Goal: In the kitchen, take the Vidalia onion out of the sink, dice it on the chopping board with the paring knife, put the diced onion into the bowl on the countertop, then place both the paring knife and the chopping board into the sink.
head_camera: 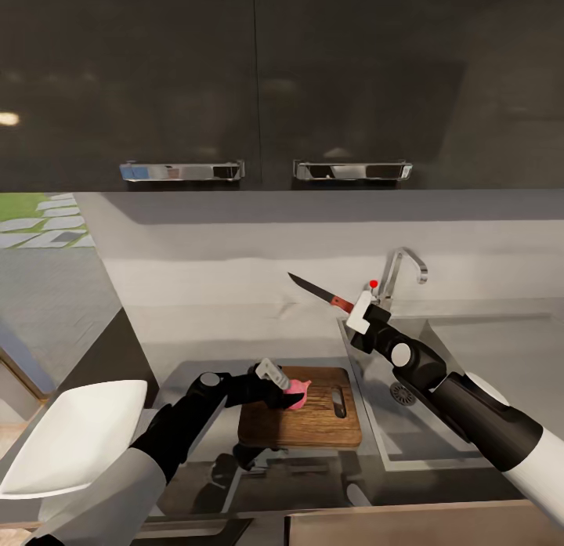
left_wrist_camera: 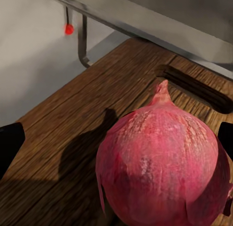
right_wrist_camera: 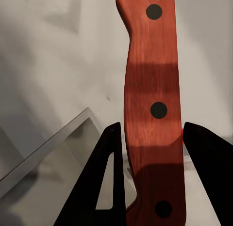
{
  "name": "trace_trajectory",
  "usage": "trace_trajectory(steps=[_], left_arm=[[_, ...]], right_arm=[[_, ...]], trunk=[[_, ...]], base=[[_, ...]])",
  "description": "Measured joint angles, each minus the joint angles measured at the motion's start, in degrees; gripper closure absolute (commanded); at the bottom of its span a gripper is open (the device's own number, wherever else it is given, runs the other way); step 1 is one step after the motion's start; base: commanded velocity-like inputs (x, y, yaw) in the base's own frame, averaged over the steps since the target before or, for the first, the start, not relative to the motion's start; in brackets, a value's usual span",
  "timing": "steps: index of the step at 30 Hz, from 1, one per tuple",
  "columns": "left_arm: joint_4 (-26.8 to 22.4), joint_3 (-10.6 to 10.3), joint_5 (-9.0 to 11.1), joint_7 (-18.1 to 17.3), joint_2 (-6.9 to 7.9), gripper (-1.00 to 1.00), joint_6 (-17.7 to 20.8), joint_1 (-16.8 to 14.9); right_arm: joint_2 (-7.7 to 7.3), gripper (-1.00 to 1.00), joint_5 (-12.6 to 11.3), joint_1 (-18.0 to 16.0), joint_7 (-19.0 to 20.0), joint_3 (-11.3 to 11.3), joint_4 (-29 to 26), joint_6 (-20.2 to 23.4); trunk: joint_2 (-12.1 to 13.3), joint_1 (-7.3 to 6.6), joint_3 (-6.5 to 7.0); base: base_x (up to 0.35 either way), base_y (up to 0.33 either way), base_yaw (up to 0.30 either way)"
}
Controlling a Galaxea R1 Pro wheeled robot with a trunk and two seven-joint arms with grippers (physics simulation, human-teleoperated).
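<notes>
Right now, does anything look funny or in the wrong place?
Nothing is spilled or broken. The onion sits whole on the chopping board at the left gripper. The right gripper holds the paring knife up in the air beside the tap.

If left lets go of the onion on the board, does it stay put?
Probably rolls: the onion is round, resting on the flat board. Its papery skin looks smooth, so likely slippery. The left gripper probably steadies it.

Left claw point(head_camera: 283, 391) reaches low and forward; right claw point(head_camera: 354, 311) clamped, raised high
</notes>
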Motion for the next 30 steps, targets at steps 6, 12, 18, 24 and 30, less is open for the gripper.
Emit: trace_trajectory(steps=[6, 12, 18, 24, 30], left_arm=[[0.1, -0.1, -0.1, 0.0, -0.08, -1.00, 0.0, 0.0], [0.1, -0.8, -0.4, 0.1, -0.53, -1.00, -0.1, 0.0], [0.1, -1.4, -0.4, 0.0, -0.87, -1.00, -0.1, 0.0], [0.1, -6.3, -0.4, 0.0, -0.76, -1.00, -0.1, 0.0], [0.1, -7.5, -0.4, 0.0, -0.65, -1.00, -0.1, 0.0]], right_arm=[[0.00, 1.00, 0.0, 0.0, 0.0, 0.0, 0.0, 0.0], [0.00, 1.00, 0.0, 0.0, 0.0, 0.0, 0.0, 0.0], [0.00, 1.00, 0.0, 0.0, 0.0, 0.0, 0.0, 0.0], [0.00, 1.00, 0.1, 0.0, 0.0, 0.0, 0.0, 0.0], [0.00, 1.00, 0.1, 0.0, 0.0, 0.0, 0.0, 0.0]], trunk=[[0.0, 0.00, 0.00], [0.0, 0.00, 0.00], [0.0, 0.00, 0.00], [0.0, 0.00, 0.00], [0.0, 0.00, 0.00]], base=[[0.000, 0.000, 0.000], [0.000, 0.000, 0.000], [0.000, 0.000, 0.000], [0.000, 0.000, 0.000], [0.000, 0.000, 0.000]])
